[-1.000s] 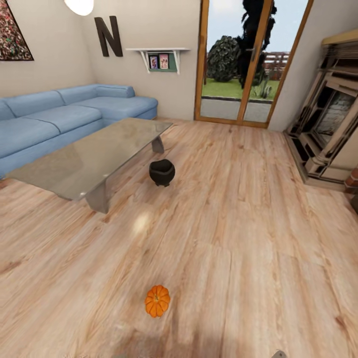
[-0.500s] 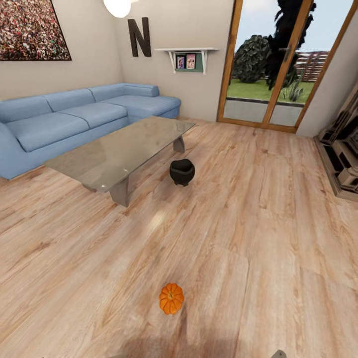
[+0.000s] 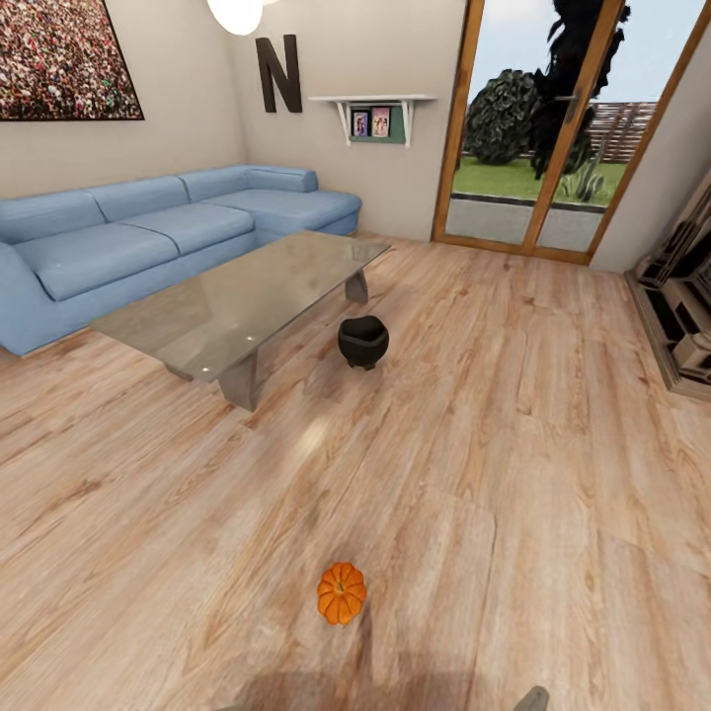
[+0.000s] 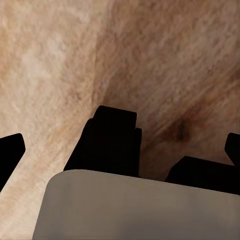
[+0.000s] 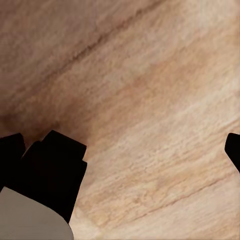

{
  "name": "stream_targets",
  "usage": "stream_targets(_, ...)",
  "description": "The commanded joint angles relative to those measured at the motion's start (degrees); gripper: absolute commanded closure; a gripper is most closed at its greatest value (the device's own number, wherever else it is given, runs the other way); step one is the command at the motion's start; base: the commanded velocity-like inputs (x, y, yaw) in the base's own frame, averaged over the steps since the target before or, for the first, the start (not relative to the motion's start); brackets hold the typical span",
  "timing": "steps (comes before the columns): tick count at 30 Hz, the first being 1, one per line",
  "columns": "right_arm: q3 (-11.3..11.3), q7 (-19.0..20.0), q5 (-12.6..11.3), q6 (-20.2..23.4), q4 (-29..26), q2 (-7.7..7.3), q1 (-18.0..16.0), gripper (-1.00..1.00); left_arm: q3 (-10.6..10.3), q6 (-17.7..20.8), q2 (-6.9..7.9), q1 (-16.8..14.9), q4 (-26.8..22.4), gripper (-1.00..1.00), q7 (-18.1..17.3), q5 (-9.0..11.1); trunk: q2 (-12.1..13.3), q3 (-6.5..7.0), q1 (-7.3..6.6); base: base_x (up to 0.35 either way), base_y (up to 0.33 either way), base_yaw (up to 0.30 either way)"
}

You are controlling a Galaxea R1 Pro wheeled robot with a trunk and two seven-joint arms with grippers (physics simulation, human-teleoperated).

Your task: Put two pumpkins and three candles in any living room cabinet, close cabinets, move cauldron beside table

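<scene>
Beside the table [image 3: 237,296], at its 3 o'clock, sits the cauldron [image 3: 362,342], seemingly placed. One pumpkin [image 3: 341,592] lies unstowed on the floor [image 3: 513,464]. Both jaws spread apart, empty.

Head overlooks room; wrists face floor [image 4: 125,60] closely.

A pale wood-plank floor [image 3: 513,434] carries a pumpkin [image 3: 342,592] in the foreground, a black cauldron [image 3: 362,343] just beside the glass worktop [image 3: 237,301], and a blue sofa [image 3: 128,237] beyond.
</scene>
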Motion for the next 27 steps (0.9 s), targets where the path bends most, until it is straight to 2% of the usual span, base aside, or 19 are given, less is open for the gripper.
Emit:
stream_targets(1,0.0,0.0,0.0,0.0,0.0,0.01,0.0,-1.0,0.0,0.0,0.0,0.0,0.0,-1.0,0.0,0.0,0.0,0.0,0.0,0.0,0.0,0.0)
stream_targets(7,0.0,0.3,0.1,0.1,1.6,0.05,0.3,-1.0,0.0,-0.1,0.08,0.0,0.1,-1.0,0.0,-0.1,0.0,0.0,0.0,0.02,0.0,0.0)
stream_targets(8,0.0,0.5,0.2,-0.2,1.7,0.1,0.5,-1.0,0.0,-0.2,0.9,0.0,0.2,-1.0,0.0,0.0,0.0,0.0,0.0,0.309,0.0,0.0)
stream_targets(10,0.0,0.5,0.2,-0.7,1.6,0.13,0.5,-1.0,0.0,-0.2,1.1,0.0,0.1,-1.0,0.0,-0.1,0.0,0.0,0.0,0.323,0.0,0.0)
stream_targets(20,0.0,0.4,0.2,-1.0,1.6,1.17,0.6,-1.0,0.0,-0.2,1.2,0.0,0.1,-1.0,0.0,-0.1,0.0,0.0,0.0,0.332,0.0,0.0)
stream_targets(23,-0.1,0.4,0.3,-1.1,1.1,1.28,0.6,-1.0,0.0,-1.4,1.14,0.0,0.0,-1.0,0.0,0.0,0.0,0.0,0.0,0.147,0.0,0.0)
stream_targets(27,-1.3,0.2,-0.9,-0.5,-1.2,2.86,0.3,-1.0,0.1,-3.0,0.76,-0.1,-0.6,-1.0,0.2,-0.2,0.0,0.0,0.0,0.026,0.0,0.0)
